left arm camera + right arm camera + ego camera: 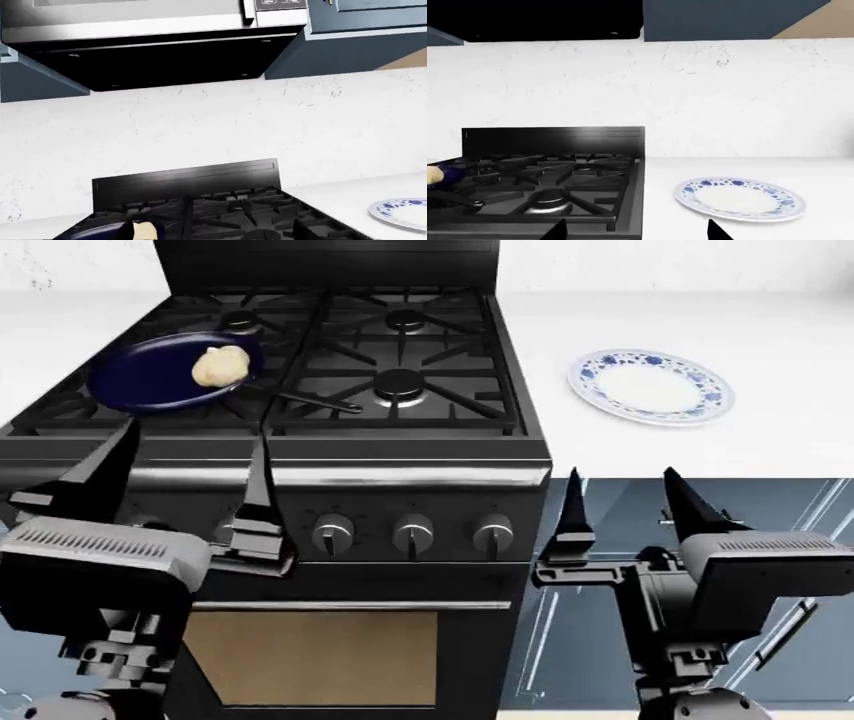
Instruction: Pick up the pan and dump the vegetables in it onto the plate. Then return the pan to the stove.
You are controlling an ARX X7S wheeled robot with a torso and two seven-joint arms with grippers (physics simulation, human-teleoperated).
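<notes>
My left gripper [184,475] stands with jaws spread wide and nothing between them, held low in front of the stove [400,455], just short of its front edge. My right gripper [623,502] is likewise spread wide and empty, in front of the blue cabinet doors [787,510] below the counter [774,440], to the right of the oven knobs [412,533].

Task status: nothing is done yet, by my judgement. The pan [167,375] sits on the front-left grate with its thin black handle [307,400] running right toward the stove's middle. The vegetables [222,365], one pale lumpy knob, lie inside the pan toward its right side. The plate [651,386] rests bare on the counter right of the stove, well apart from the pan. Left to do: the grasp, the lift, the dump, and the return to the stove.

View comparison: only the head view shows both grippers whole, the knobs and the oven door. The left wrist view shows the range hood [153,60] and upper cabinets above the backsplash, which the head view does not; it catches only a sliver of the pan and vegetable at its lower margin, and an edge of the plate. The right wrist view shows the plate whole past two dark fingertips [715,231], and the handle's end on the grate.
</notes>
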